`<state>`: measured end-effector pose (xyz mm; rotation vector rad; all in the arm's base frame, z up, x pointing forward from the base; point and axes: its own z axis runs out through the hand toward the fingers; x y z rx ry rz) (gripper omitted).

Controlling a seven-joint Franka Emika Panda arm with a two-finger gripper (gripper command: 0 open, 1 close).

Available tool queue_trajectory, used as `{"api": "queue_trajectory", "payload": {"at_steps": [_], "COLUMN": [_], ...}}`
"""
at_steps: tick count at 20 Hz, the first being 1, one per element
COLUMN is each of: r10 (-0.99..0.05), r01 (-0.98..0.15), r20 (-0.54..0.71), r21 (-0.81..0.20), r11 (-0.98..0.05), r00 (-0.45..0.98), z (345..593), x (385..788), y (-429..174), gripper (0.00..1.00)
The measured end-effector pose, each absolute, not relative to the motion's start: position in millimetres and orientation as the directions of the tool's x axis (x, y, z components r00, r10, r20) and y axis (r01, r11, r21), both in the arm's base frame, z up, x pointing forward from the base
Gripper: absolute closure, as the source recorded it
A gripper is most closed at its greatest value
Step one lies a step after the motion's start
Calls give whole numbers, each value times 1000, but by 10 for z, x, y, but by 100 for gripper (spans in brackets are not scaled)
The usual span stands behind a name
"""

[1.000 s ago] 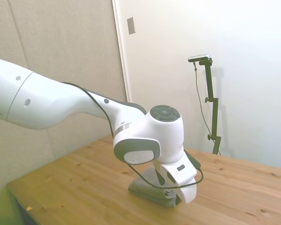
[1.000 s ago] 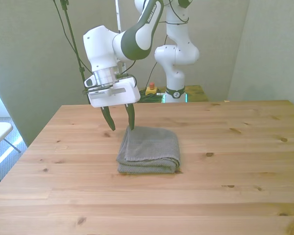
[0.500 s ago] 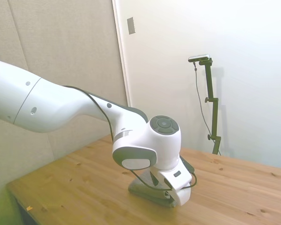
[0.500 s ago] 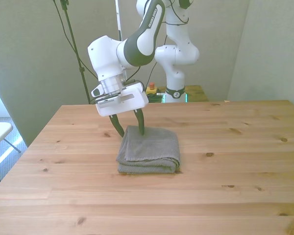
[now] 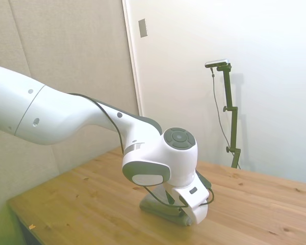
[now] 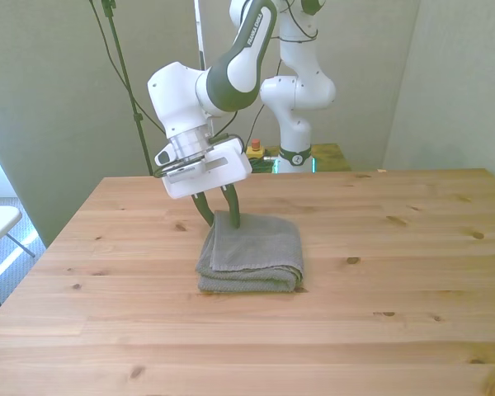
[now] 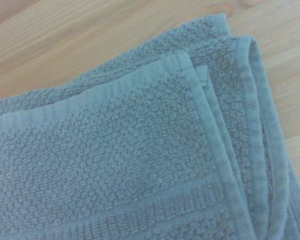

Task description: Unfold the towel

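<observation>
Side view. Item: white arm, entering from the picture's left, wrist housing low over the table (image 5: 66, 199). Item: the towel (image 5: 160, 209), grey, seen only as a low folded edge under and behind the wrist, lying on the table away from its near-left corner. The gripper's fingers are hidden by the wrist here; their state cannot be read from this view.

Front view. Item: the towel (image 6: 252, 253), grey terry, folded into a thick compact rectangle, resting flat left of the table's middle, nearer the far edge than the near one. Stacked layers show along its near edge. Item: the gripper (image 6: 218, 214), pointed down and slightly tilted, at the towel's far corner on the front view's left. Fingers (image 6: 233, 213) stand a little apart, narrowly spread; one tip is on or just over the cloth, the other at the towel's edge. Whether cloth lies between them cannot be told.

Wrist view. Item: the towel (image 7: 125, 160), one corner close up; several hemmed layers fan out at that corner, the top layer's hem distinct from those beneath. Bare wood of the table (image 7: 55, 45) beyond.

Progress, as judged: no fold opened; the towel remains fully folded. The arm appears to be at the corner-grasp stage. Left to do: close on the top layer only, lift and draw it across, lay it flat.
</observation>
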<state>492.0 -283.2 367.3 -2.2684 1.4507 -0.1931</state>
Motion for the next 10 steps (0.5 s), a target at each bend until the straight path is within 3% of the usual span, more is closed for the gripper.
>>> {"api": "queue_trajectory", "payload": {"at_steps": [10], "r10": [-880], "r01": [-809], "r20": [-103], "r21": [-455], "r11": [-373], "r00": [463], "z": [3852], "x": [4937], "y": [-2771], "gripper": [100]}}
